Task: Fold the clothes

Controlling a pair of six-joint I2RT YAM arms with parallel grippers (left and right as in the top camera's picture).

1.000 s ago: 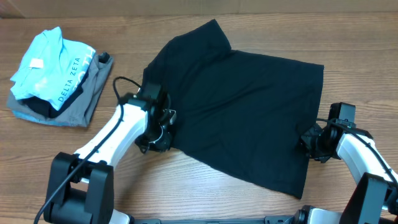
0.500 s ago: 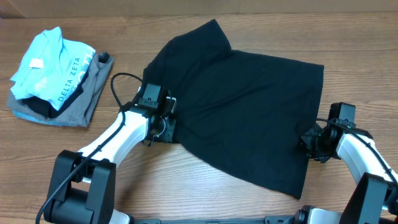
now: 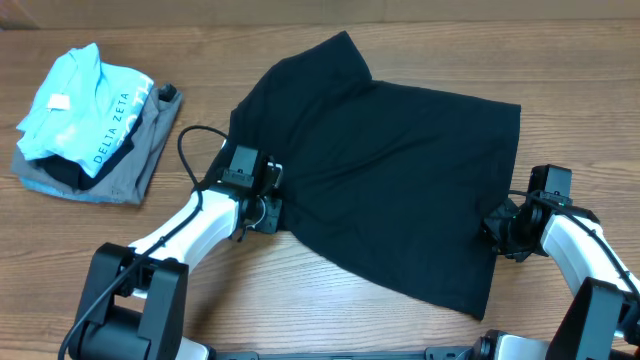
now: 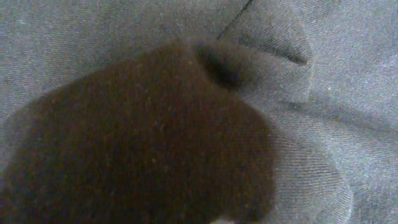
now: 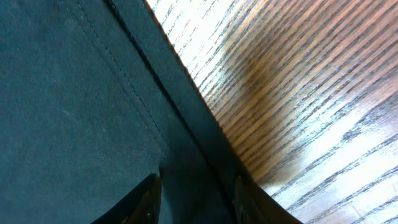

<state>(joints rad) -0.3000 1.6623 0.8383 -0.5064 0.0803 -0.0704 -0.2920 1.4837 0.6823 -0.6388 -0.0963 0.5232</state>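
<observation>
Two arms work one black T-shirt (image 3: 390, 170), spread flat over the middle and right of the worktop (image 3: 300, 310). One sleeve (image 3: 325, 65) points to the far edge and the hem (image 3: 505, 190) runs along the side nearest the right edge.

Left arm (image 3: 190, 215): its jaws sit on the shirt's left margin. The left wrist view shows only blurred dark cloth with a pucker (image 4: 267, 43), so whether these jaws are parted or closed cannot be told.

Right arm (image 3: 580, 240): its jaws stand a little apart, one fingertip (image 5: 148, 198) on the cloth side and the other nearer the bare wood. The stitched hem passes between them and no pinch is visible.

Step in hand, as judged: grasping the tucked sleeve to pull it out flat before the first fold. To do it well:
- The left jaws should close on the sleeve at its very margin.
- The left arm should draw outward so the sleeve comes taut.
- The sleeve should then be laid down in one sweep, so it lies straight and no pucker is trapped.

A light blue "DELTA ZETA" shirt (image 3: 75, 105) on a grey folded garment (image 3: 140, 170) lies near the far left corner, well apart
</observation>
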